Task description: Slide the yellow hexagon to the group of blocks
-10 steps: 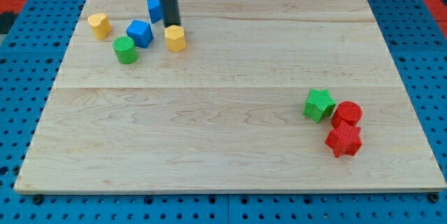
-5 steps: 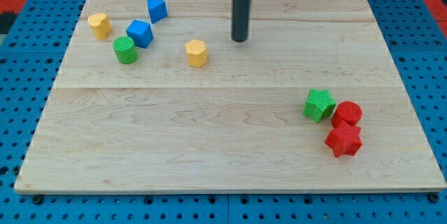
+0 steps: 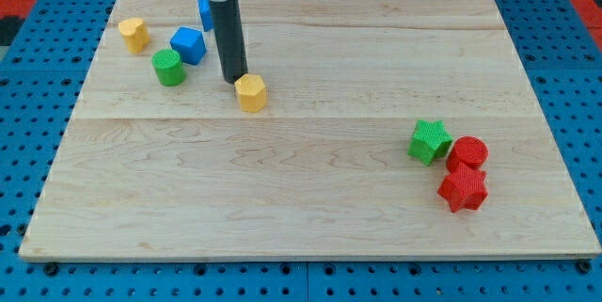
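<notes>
Just above-left of the yellow hexagon [image 3: 251, 92] (touching) sits my tip [image 3: 234, 79]; no claw.

**Board & what's on it**

Wooden board [image 3: 310, 198] on blue pegboard [image 3: 38, 104]. Top-left of view: yellow block [image 3: 133, 34], blue cube [image 3: 188, 45], green cylinder [image 3: 169, 67], and a 2nd blue block [image 3: 203, 12], partly hidden behind rod. Yellow hexagon [image 3: 250, 92] just right of these; my tip [image 3: 233, 79] touching its upper-left. Lower right, well apart: green star [image 3: 429, 141], red cylinder [image 3: 467, 154], red star [image 3: 463, 189], bunched close.
</notes>
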Tool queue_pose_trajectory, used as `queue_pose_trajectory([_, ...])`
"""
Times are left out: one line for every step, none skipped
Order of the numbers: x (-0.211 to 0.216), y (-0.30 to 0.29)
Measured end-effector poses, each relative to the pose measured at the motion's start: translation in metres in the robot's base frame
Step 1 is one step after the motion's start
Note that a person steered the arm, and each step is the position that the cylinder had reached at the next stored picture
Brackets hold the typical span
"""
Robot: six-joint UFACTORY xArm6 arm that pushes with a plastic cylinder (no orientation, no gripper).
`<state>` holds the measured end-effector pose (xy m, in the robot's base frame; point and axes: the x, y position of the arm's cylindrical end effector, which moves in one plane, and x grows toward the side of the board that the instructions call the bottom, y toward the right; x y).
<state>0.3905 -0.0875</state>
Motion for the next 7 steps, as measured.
queue_pose_trajectory([0.027,0.064])
queue_pose_trajectory([0.060,0.093])
queue_pose_trajectory([0.017,0.023])
queue_pose_trajectory([0.057,0.017])
queue_pose_trajectory([0.087,0.058])
queue_pose_trajectory([0.087,0.153])
queue_pose_trajectory([0.094,0.194])
